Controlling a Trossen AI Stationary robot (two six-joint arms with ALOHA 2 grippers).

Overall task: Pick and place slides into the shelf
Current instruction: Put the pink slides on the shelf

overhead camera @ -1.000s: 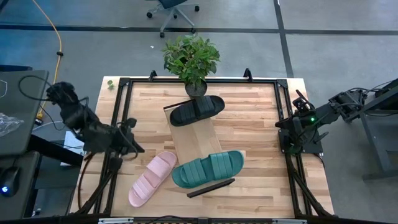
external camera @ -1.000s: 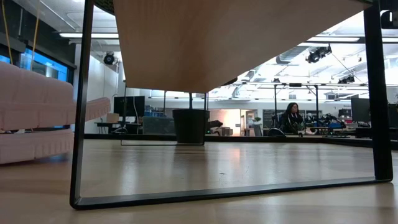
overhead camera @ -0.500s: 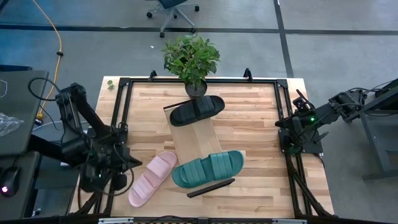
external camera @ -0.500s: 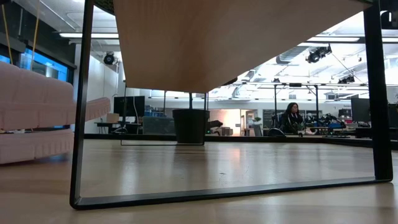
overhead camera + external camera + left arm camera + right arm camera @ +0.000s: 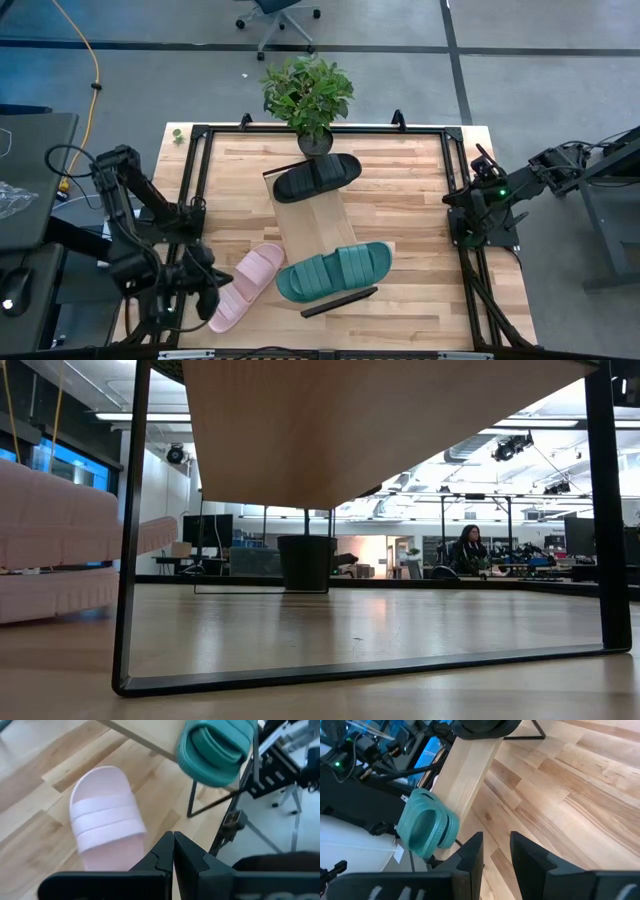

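Note:
The pale pink slide (image 5: pixel 245 284) lies flat on the tabletop, left of the shelf (image 5: pixel 312 220). The black slide (image 5: pixel 318 177) lies across the shelf's far end. The dark green slide (image 5: pixel 335 270) lies across its near end. My left gripper (image 5: pixel 207 297) is shut and hangs by the pink slide's near-left end; in its wrist view the shut gripper (image 5: pixel 173 840) shows beside the pink slide (image 5: pixel 107 822), with no touch that I can see. My right gripper (image 5: pixel 465 222) waits at the table's right edge with a small gap between its fingers (image 5: pixel 472 851).
A potted plant (image 5: pixel 308 95) stands at the table's far edge behind the shelf. Black frame rails (image 5: pixel 190 170) run along the table's sides. The low view looks under the shelf plank (image 5: pixel 380 420) past its black end bar (image 5: pixel 130 560). A person (image 5: pixel 468 550) sits far off.
My left arm has swung from the table's left edge toward the near edge, turning as it went. It now sits by the pink slide's near end. The slides and the shelf have stayed where they were.

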